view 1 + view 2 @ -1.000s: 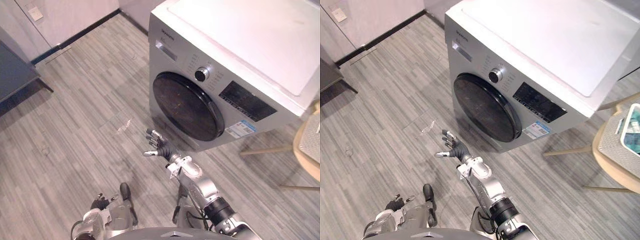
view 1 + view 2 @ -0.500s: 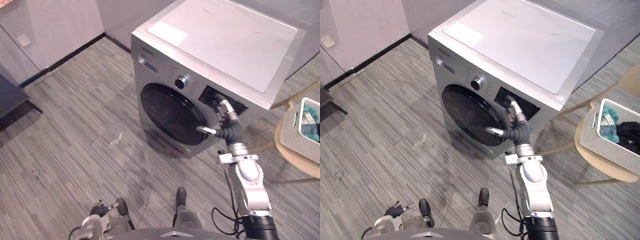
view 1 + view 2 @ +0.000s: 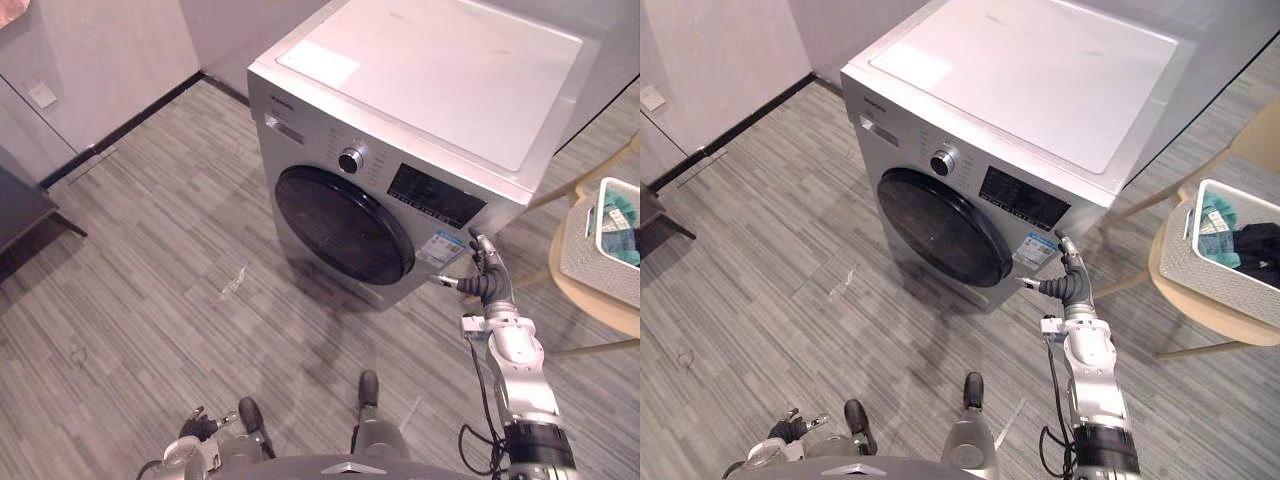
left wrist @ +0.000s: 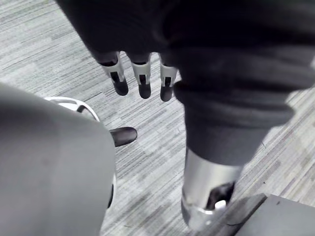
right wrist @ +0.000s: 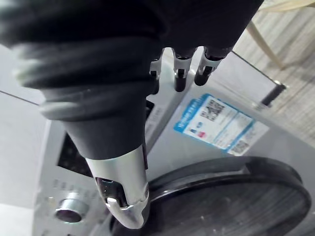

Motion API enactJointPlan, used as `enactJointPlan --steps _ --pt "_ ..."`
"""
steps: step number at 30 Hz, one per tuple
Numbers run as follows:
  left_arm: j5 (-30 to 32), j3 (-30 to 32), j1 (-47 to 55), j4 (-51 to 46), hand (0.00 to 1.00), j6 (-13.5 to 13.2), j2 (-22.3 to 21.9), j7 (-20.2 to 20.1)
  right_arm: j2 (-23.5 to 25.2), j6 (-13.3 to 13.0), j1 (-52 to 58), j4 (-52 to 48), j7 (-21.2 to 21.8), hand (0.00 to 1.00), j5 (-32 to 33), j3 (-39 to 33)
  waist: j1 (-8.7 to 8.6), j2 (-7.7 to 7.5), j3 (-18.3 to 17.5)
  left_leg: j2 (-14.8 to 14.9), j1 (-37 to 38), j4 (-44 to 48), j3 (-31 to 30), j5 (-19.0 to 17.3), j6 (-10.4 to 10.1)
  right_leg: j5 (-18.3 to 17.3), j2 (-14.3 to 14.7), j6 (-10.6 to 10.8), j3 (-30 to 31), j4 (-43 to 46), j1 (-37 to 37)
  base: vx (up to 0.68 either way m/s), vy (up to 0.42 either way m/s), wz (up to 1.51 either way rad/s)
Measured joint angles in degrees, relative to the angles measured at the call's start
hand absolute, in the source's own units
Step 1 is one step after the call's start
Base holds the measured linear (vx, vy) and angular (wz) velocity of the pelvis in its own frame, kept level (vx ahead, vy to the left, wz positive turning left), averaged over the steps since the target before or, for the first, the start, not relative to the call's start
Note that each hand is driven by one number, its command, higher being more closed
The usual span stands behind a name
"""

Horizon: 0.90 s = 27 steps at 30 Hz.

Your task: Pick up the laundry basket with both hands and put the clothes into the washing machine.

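Note:
The silver front-loading washing machine (image 3: 400, 130) stands ahead with its round dark door (image 3: 345, 225) closed. At the far right, the white laundry basket (image 3: 1200, 265) with teal and dark clothes (image 3: 1250, 245) rests on a wooden chair (image 3: 1200, 320). My right hand (image 3: 1068, 285) is open in the air by the lower right corner of the machine's front, close to the label sticker (image 5: 216, 123); its straight fingers (image 5: 179, 73) touch nothing. My left hand (image 3: 198, 427) hangs low at my side over the floor, its fingers (image 4: 140, 81) relaxed and holding nothing.
Grey plank flooring runs in front of the machine, with a small clear scrap (image 3: 235, 280) lying on it. A dark piece of furniture (image 3: 20, 205) stands at the left edge. A wall with a socket plate (image 3: 42, 95) is behind it.
The camera has turned right, bringing the basket and chair into view. My right hand rose from low before the door, passed the control panel, and dropped to the machine's lower right corner.

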Motion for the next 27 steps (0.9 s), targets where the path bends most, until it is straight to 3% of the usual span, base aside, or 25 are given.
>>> enactJointPlan --steps 7,12,17,21,24,27 --pt "-3.57 -4.97 0.12 -4.24 0.0 -0.95 -0.52 -0.27 -8.34 2.62 -19.34 24.68 -2.65 0.0 1.33 2.01 1.65 5.31 4.09 -0.62 -3.5 0.0 -1.25 1.15 0.55 0.82 -0.74 0.03 -1.12 0.04 -2.66 0.0 -0.002 0.1" --pt "-6.25 -7.66 0.1 -6.43 0.0 -1.37 -0.76 -0.14 -8.97 4.97 -27.98 33.35 -4.28 0.0 4.3 5.2 3.04 6.95 7.31 -0.82 -5.04 -0.01 -1.83 1.76 0.81 1.24 -0.98 -0.13 -1.65 0.45 -3.85 0.01 -0.005 0.09" --pt "-6.91 -7.76 0.1 -6.07 0.0 -1.61 -0.77 0.34 -6.96 4.97 -28.43 31.09 -6.71 0.0 6.28 5.27 2.71 6.91 7.73 -1.73 -5.16 -0.01 -2.7 1.98 1.11 1.41 -1.81 0.13 -2.25 0.53 -3.55 0.02 0.014 0.09" --pt "-6.72 -6.51 0.09 -5.16 0.0 -1.58 -0.87 0.33 -2.1 4.36 -23.38 18.54 -6.71 0.0 8.73 7.15 1.98 6.37 7.94 -1.49 -4.14 0.0 -3.96 2.12 1.17 1.38 -1.63 0.15 -3.64 0.07 -1.41 0.01 -0.007 0.14" --pt "-6.6 -4.11 0.07 -4.41 0.0 -1.32 -1.01 0.23 0.44 3.79 -16.97 11.48 -5.89 0.0 9.08 9.15 1.9 5.15 7.73 -1.27 -2.58 -0.01 -4.87 2.06 1.08 0.77 -1.51 0.27 -4.84 0.03 0.88 0.0 -0.01 0.11" --pt "-4.81 -1.53 -0.04 -3.49 0.0 -1.03 -0.78 0.2 3.17 3.16 -10.98 7.27 -2.49 0.0 10.08 13.28 1.71 2.6 6.03 -1.11 -2.02 -0.01 -4.91 1.92 0.89 0.47 -1.39 0.36 -4.9 0.02 1.52 0.0 0.0 0.0"
